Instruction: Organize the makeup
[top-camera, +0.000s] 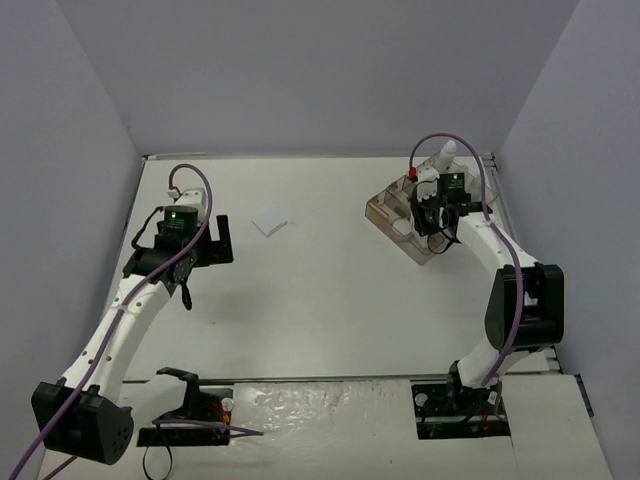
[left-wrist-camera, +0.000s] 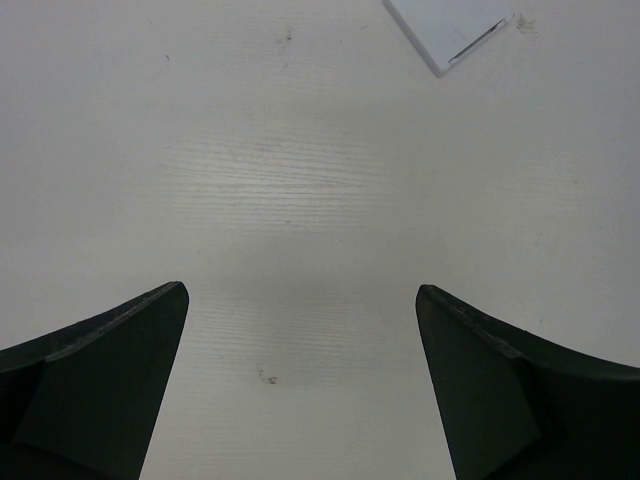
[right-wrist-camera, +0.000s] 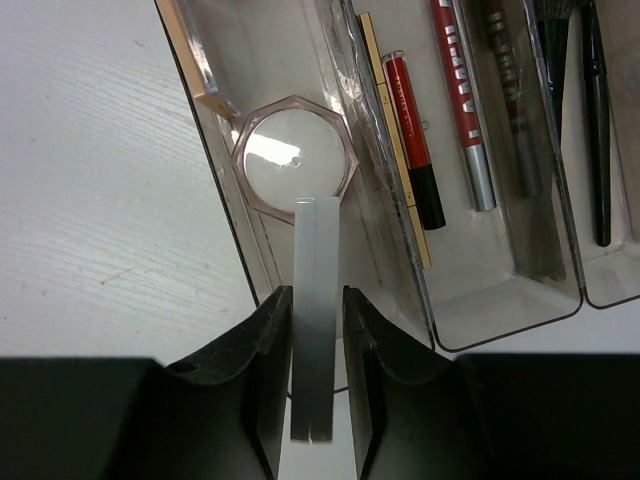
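One flat white pad (right-wrist-camera: 316, 240) is pinched by the right end effector (right-wrist-camera: 317, 300) near one pink faceted compact (right-wrist-camera: 293, 150); the left end effector (left-wrist-camera: 300, 287) is spread wide, empty

A robot laboratory test cell is shown. A white worktop (top-camera: 330, 300) is enclosed by plain blank walls (top-camera: 320, 70). A cabled left arm (top-camera: 122, 328) and right arm (top-camera: 492, 246) are bolted at its near edge.

White table (top-camera: 330, 300) between plain grey walls (top-camera: 300, 70)
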